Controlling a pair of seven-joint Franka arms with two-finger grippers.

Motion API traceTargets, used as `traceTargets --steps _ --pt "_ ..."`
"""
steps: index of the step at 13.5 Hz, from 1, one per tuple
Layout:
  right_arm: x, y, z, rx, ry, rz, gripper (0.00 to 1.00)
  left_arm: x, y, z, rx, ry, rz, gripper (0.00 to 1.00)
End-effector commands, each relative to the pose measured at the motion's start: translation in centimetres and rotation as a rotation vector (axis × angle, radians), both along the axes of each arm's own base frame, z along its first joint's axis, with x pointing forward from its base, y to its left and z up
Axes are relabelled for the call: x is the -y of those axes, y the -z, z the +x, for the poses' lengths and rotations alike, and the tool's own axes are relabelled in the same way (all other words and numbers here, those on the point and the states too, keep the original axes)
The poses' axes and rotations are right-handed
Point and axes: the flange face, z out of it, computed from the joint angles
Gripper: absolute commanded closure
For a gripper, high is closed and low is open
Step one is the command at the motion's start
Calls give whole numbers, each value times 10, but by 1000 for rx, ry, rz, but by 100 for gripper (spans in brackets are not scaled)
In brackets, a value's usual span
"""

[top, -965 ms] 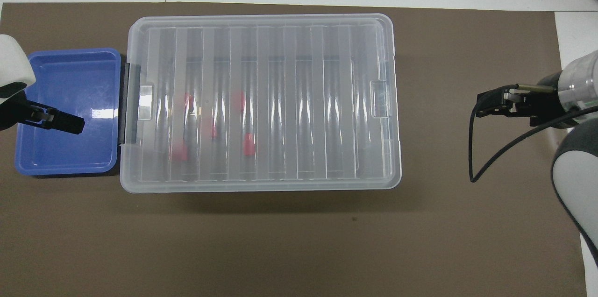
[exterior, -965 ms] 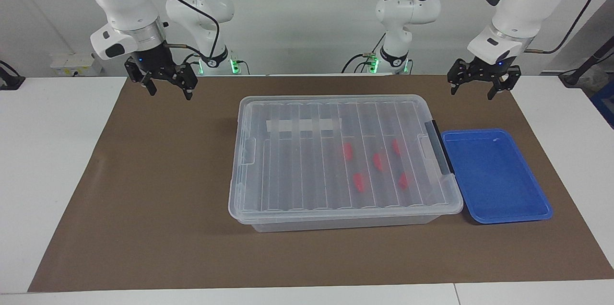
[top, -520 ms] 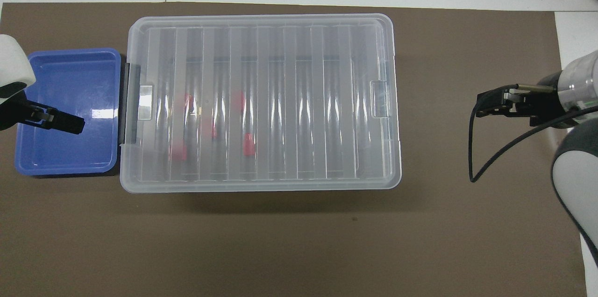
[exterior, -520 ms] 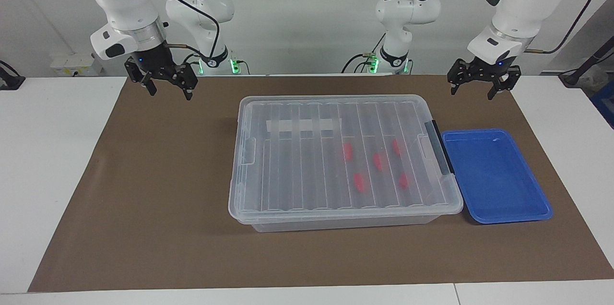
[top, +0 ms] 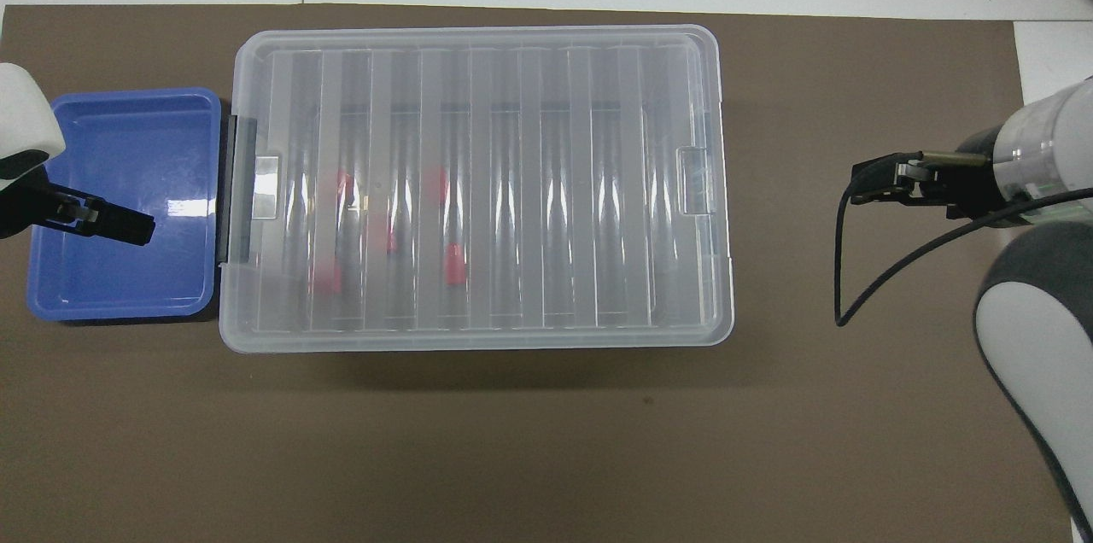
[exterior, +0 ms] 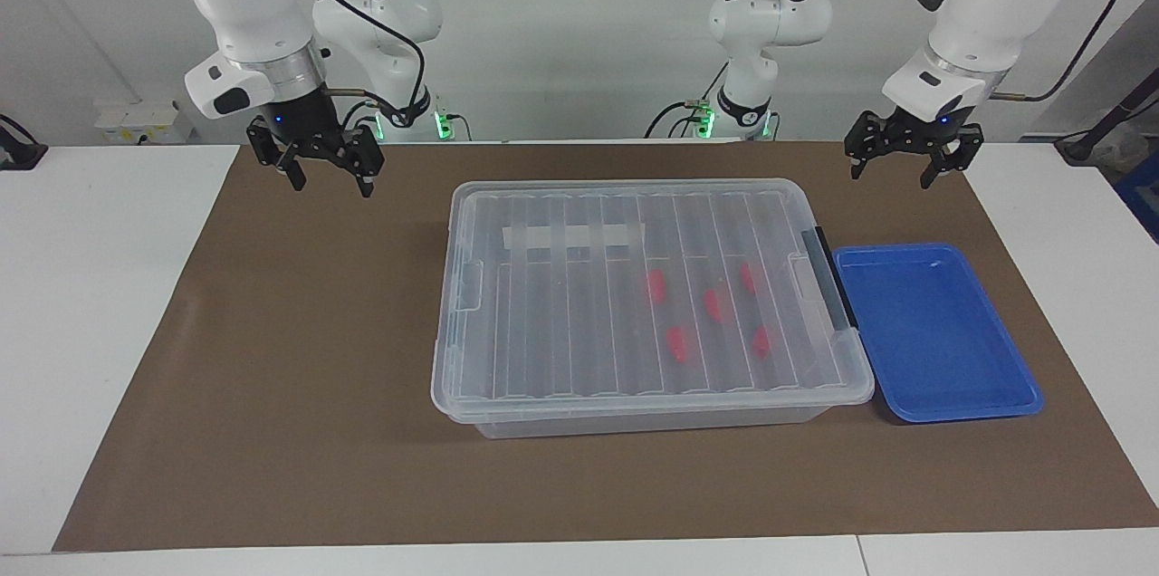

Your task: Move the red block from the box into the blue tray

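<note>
The right gripper (exterior: 330,178) hangs in the air over the bare brown mat (exterior: 272,359) at the right arm's end of the table, well apart from the box; its fingers stand wide apart and hold nothing. The left gripper (exterior: 910,168) hangs high over the blue tray at the left arm's end; its fingers too are spread wide and empty.

The box (exterior: 579,322), a clear plastic bin, sits at the middle of the mat with its ribbed translucent lid (top: 478,184) on. A pale reflection of light lies across the lid toward the robots' side, and a black handle (exterior: 831,277) runs along the end that faces the tray. Through the lid five red blocks (exterior: 677,344) show blurred inside the box, all lying in the half toward the left arm's end, apart from one another.

The blue tray (exterior: 942,336) rests flat on the mat just beside the box's handle end, toward the left arm's end of the table; whether they touch I cannot tell.
</note>
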Motion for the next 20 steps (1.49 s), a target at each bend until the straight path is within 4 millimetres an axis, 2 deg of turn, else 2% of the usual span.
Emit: traceTargets --steps 1,2,5,7,9,13,18,20 --pt "-25 22 8 36 -6 26 1 -1 -4 -6 13 2 -11 0" --pt "-41 34 14 39 -20 31 0 -1 -4 -6 13 2 -11 0" --pt "-67 63 33 70 -26 42 0 -1 -4 -6 13 2 -11 0" --pt "-97 80 37 81 -34 44 0 -1 -4 -6 13 2 -11 0" --pt "-109 95 38 73 -44 43 0 -1 -4 -6 13 2 -11 0" --pt "-101 127 17 26 -93 -53 0 0 -4 -6 13 4 -11 0" --pt "-86 135 13 12 -167 -107 0 -1 -4 -6 13 2 -11 0" --pt "-70 134 15 0 -185 -115 0 0 -3 -5 12 4 -11 0"
